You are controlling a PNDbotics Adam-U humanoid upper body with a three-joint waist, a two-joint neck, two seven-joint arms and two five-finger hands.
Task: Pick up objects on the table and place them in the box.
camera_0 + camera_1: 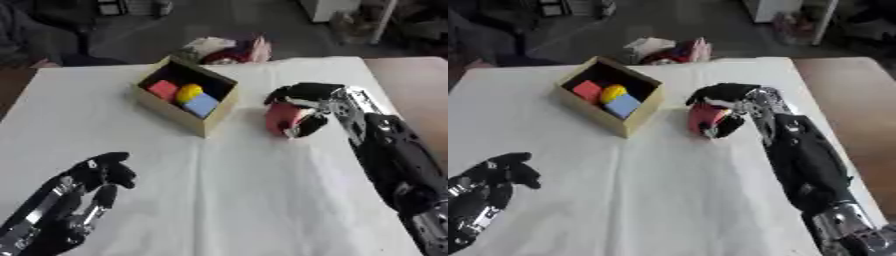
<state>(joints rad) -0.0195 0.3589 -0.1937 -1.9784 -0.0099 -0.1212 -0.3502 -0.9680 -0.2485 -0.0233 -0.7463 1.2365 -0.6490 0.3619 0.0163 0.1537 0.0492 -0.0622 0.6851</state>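
A: Starting near. What's the left hand doing?

B: I'm parking it at the lower left corner, over the table, fingers spread open, holding nothing. It's staying clear so it isn't crowding the working side.

A: And the right hand?

B: I'm reaching it in from the right edge, and it's clasping the red object, fingers hooking over the top, thumb coming under. Looks like a red-pink block; can't tell whether it's sitting on the table or just off it.

A: Where is that relative to the box?

B: Just beside it, to the box's right, not touching. I'm holding it from above so it can go over the wall and drop in.

A: What's inside the box?

B: A red cube, a yellow piece and a blue cube, packed together along one side, so I'm judging there's room on the dark side.

A: Beyond that?

B: A heap of coloured stuff lying off the table's far edge. Can't make it out.
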